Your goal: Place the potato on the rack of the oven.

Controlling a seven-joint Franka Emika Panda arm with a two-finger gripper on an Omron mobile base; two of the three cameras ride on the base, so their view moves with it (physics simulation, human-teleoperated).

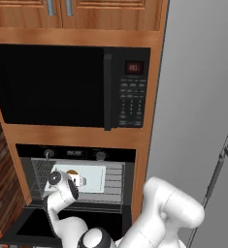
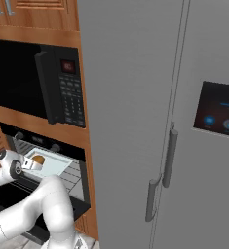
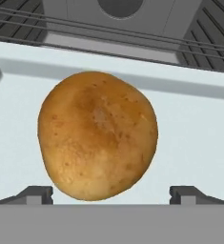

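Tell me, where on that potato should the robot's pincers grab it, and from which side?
Across the potato's middle, one finger on each rounded flank. Coming head-on through the open oven front, as the gripper faces now, seems best: the pale tray beneath blocks any low grip.

The potato (image 3: 98, 136) ahead of the jaws is golden-brown with darker speckles. Beyond it, a pale tray (image 3: 194, 138). The rack (image 1: 116, 180) is silver-grey.
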